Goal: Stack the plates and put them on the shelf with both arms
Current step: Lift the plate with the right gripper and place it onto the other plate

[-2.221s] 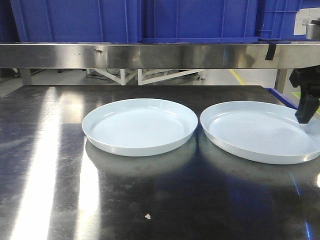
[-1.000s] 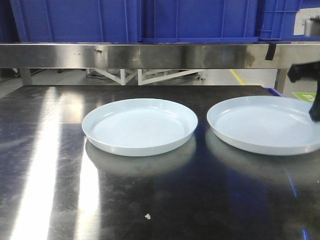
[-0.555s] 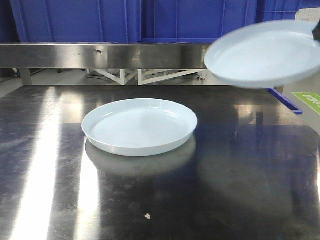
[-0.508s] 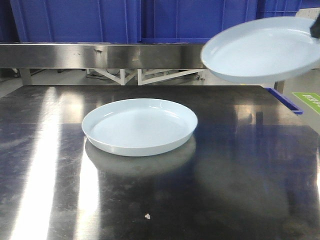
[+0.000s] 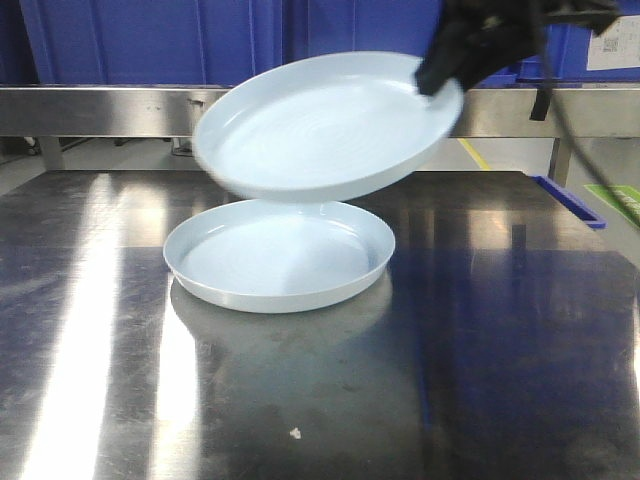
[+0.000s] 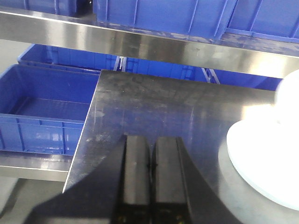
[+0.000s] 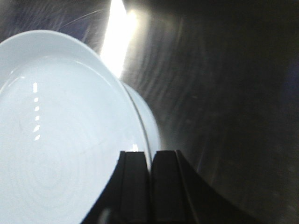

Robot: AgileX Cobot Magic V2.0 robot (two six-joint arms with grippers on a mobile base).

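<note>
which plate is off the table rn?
The upper plate, tilted in the air and pinched at its rim by the right gripper. The other plate lies flat on the table beneath it.

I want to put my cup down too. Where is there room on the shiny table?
The table is bare right of the resting plate, left of it, and along the front, bar one tiny speck. The middle is crowded: the right gripper holds the other plate tilted just above the resting one.
</note>
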